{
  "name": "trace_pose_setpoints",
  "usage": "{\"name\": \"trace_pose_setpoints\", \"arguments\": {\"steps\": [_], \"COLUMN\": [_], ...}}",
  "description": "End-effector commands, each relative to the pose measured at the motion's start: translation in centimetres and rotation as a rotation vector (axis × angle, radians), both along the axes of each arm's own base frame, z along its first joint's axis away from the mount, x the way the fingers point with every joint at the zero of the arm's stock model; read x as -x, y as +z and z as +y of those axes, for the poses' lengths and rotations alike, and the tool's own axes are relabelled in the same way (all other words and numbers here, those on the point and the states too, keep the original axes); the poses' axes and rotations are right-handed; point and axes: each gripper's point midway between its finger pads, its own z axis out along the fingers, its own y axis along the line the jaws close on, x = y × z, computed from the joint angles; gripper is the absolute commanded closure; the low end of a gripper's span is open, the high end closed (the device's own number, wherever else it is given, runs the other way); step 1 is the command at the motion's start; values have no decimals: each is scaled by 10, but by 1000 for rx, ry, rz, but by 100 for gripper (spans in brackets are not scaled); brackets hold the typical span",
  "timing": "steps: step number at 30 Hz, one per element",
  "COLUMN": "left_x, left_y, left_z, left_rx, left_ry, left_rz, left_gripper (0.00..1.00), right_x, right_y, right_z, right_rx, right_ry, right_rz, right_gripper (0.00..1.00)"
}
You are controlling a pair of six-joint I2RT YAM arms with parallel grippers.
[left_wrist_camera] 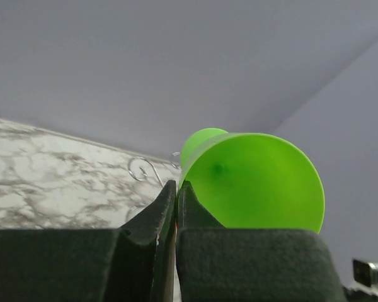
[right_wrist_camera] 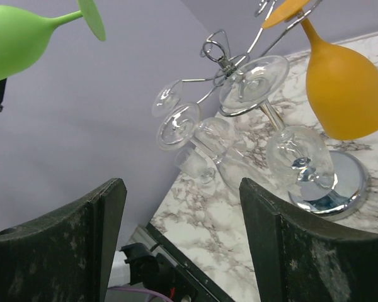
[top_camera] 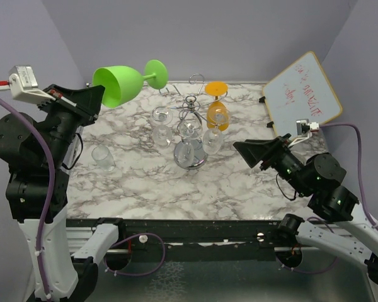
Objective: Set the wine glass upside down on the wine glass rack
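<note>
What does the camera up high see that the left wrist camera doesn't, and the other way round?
Only the top camera shows the orange glass and clear glasses hanging on the wine glass rack, a loose clear glass standing on the table, and the whiteboard. Only the left wrist camera looks deep into the bowl of the green wine glass. Both show that glass pinched by the left gripper, the marble table and a rack curl.
</note>
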Motion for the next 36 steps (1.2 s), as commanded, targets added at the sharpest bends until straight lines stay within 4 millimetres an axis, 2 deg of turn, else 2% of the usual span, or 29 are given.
{"name": "trace_pose_setpoints", "arguments": {"steps": [1, 3, 7, 10, 17, 20, 23, 27, 30, 36], "left_x": [17, 15, 7, -1, -22, -31, -42, -54, -62, -54], "left_y": [11, 11, 13, 10, 1, 3, 1, -6, -4, -10], "left_z": [-62, -72, -77, -81, -85, -94, -116, -166, -183, -231], "left_rx": [122, 171, 247, 329, 392, 405, 419, 418, 404, 415], "left_ry": [-386, -460, -501, -543, -580, -621, -669, -732, -678, -730], "left_rz": [-11, -15, -16, 0, 0, -7, 3, 18, -20, -73], "left_gripper": [100, 100, 100, 100, 100, 100, 100, 100, 100, 100], "right_x": [5, 4, 5, 6, 1, -2, -5, -11, -12, -4], "right_y": [19, 18, 16, 24, 29, 35, 43, 51, 55, 66], "right_z": [8, 10, 7, -1, -12, -10, -5, 5, 10, 24], "right_rx": [-96, -108, -115, -139, -199, -214, -254, -315, -356, -469], "right_ry": [50, 50, 42, 24, -34, -45, -38, -24, -12, 88], "right_rz": [-35, -50, -76, -112, -114, -118, -118, -125, -156, -132], "right_gripper": [22, 22, 22, 22, 22, 22, 22, 23, 23, 23]}}
